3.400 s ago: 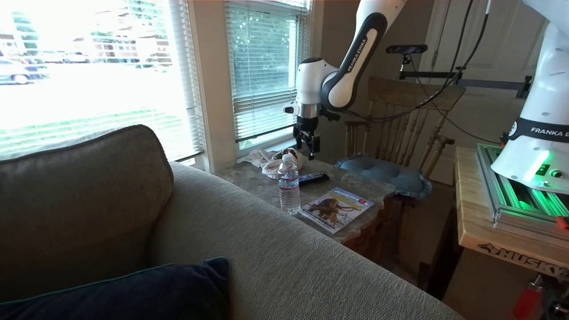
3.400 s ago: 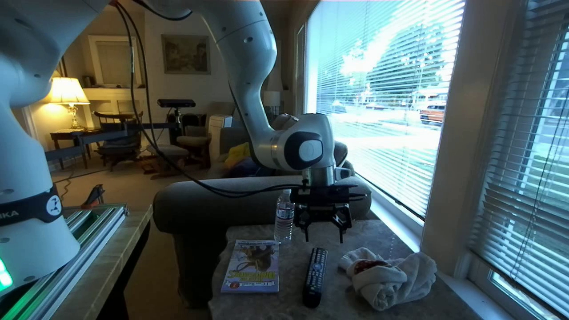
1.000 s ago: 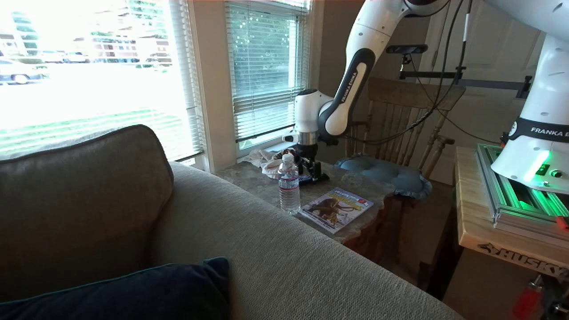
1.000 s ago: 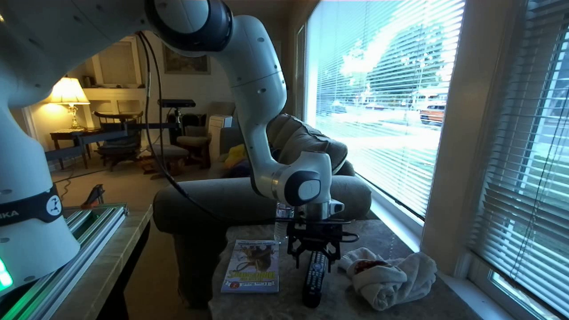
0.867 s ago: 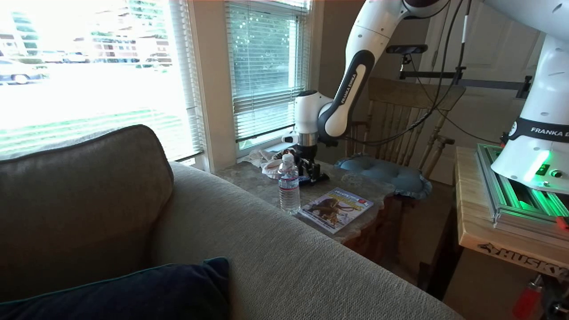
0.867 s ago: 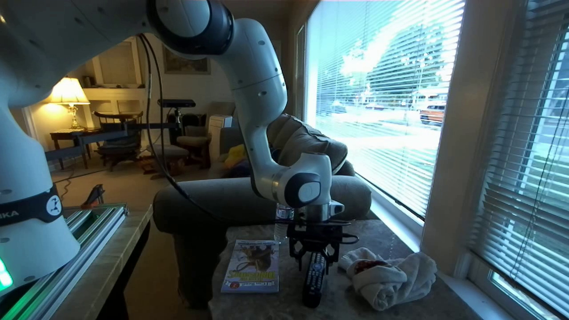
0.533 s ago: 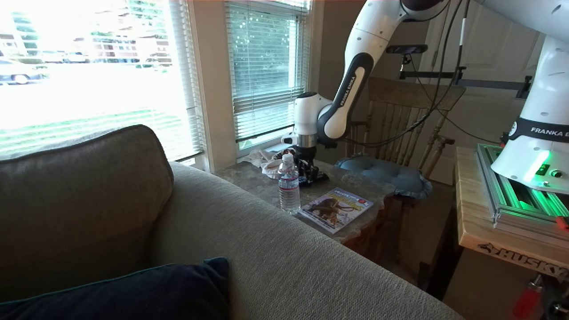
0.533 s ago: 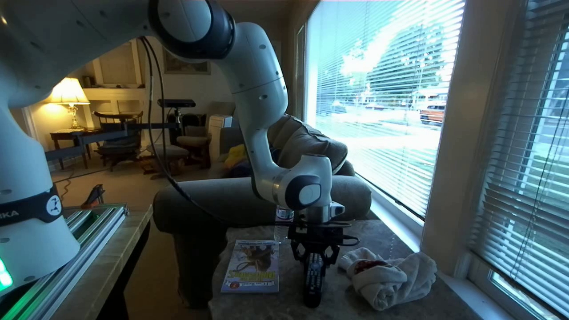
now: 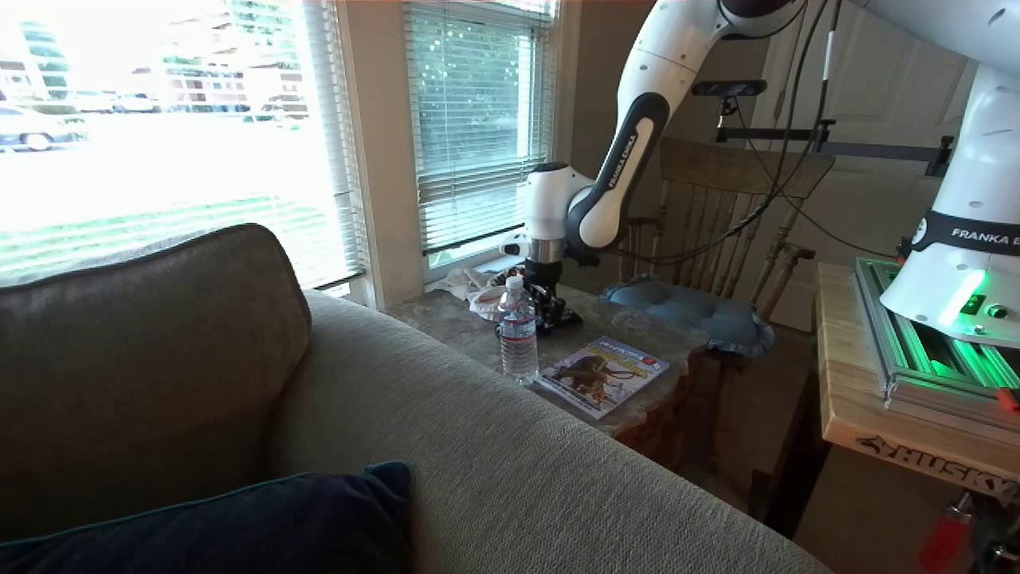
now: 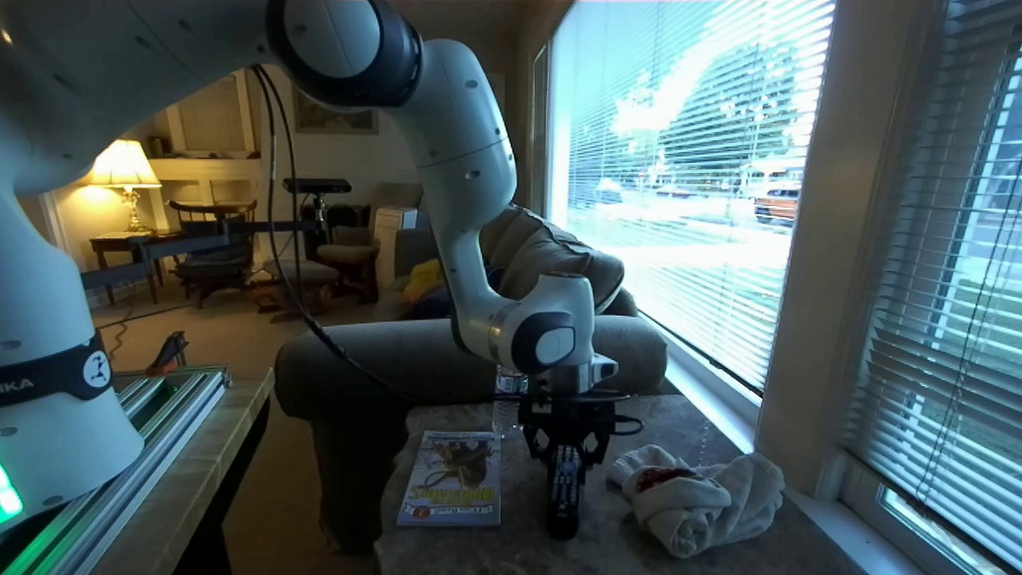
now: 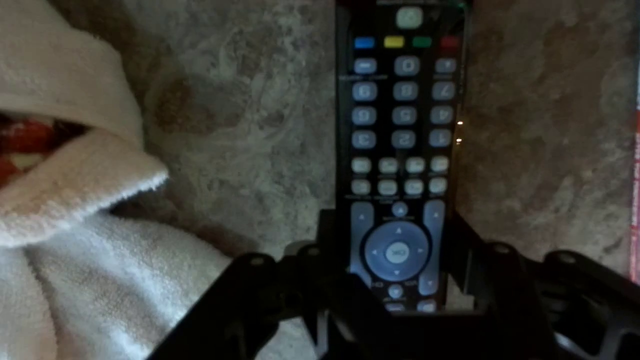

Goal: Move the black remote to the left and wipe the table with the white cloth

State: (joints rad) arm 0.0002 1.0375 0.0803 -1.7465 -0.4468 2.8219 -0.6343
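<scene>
Black end effector (image 11: 393, 242) grips the slim remote (image 11: 401, 150).

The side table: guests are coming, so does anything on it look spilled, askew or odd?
The white cloth looks odd: it lies bunched, with something red, unclear what, showing in its folds. No clear spill shows; the bottle stands upright.

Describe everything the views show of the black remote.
The black remote is a long slim bar, apparently plastic, with glints along one edge. Its button face is up: four coloured keys, number keys upside down in the wrist view, and a round control marked OK. The pincer grips its long sides beside that control. In an exterior view it is between the magazine and the white cloth, apart from both; whether it touches the table is unclear.
</scene>
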